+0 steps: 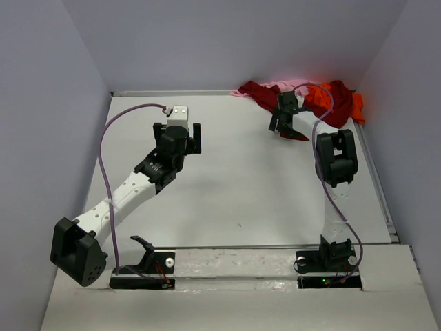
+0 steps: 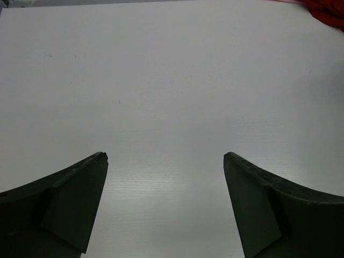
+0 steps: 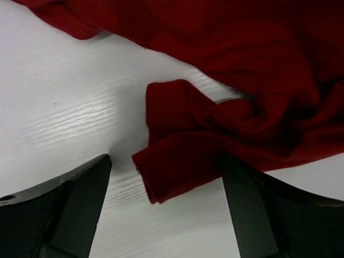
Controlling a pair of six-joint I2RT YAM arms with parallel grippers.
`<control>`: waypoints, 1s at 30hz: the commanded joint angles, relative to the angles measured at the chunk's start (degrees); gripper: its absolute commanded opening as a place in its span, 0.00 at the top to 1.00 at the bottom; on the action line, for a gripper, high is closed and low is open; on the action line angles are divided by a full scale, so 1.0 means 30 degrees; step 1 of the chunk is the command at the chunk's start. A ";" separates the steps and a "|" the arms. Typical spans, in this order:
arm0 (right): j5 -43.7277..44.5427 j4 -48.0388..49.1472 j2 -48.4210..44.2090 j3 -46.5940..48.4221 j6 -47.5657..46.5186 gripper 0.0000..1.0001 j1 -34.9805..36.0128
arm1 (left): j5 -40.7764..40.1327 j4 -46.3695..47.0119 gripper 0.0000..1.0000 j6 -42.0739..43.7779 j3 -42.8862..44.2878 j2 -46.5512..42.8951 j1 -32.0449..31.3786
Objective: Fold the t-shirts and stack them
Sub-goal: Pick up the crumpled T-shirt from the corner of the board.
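Observation:
The t-shirts lie in a crumpled heap at the table's back right: the dark red one point(image 1: 256, 92) in front, the pale pink one point(image 1: 282, 84) behind it, the orange one point(image 1: 355, 105) at the right. My right gripper point(image 1: 282, 129) hangs open over the near edge of the dark red shirt. In the right wrist view a folded corner of that shirt point(image 3: 183, 156) lies on the table between the spread fingers of the right gripper point(image 3: 165, 157), and the jaws are apart from it. My left gripper point(image 1: 178, 132) is open over bare table, and the left gripper point(image 2: 165, 155) holds nothing.
White walls enclose the table on the left, back and right. A purple cable loops along each arm. A scrap of red cloth point(image 2: 328, 11) shows at the far right of the left wrist view. Both arm bases sit at the near edge.

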 commanded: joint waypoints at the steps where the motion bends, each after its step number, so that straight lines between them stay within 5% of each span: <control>1: -0.0202 -0.0799 0.0594 0.0716 -0.0158 0.13 0.0099 | 0.0051 0.0302 0.01 0.0012 0.0288 -0.0638 0.0025; 3: -0.0319 -0.0799 0.0770 0.0599 -0.0216 0.31 0.0099 | -0.0008 0.0273 0.01 0.0012 0.0288 -0.0667 0.0025; 7: -0.0525 -0.0828 0.0334 0.0102 -0.0158 1.00 0.0099 | -0.0067 0.0302 0.01 0.0042 0.0288 -0.0667 0.0025; 18: -0.1959 -0.0857 -0.6717 -0.1278 -0.1181 1.00 0.0624 | -0.0037 0.0274 0.01 0.0042 0.0317 -0.0492 0.0025; 30: -0.6150 -0.3083 -1.1825 0.3378 -0.2911 1.00 0.1212 | -0.0477 0.0274 0.01 0.0041 0.0083 -0.0872 0.0025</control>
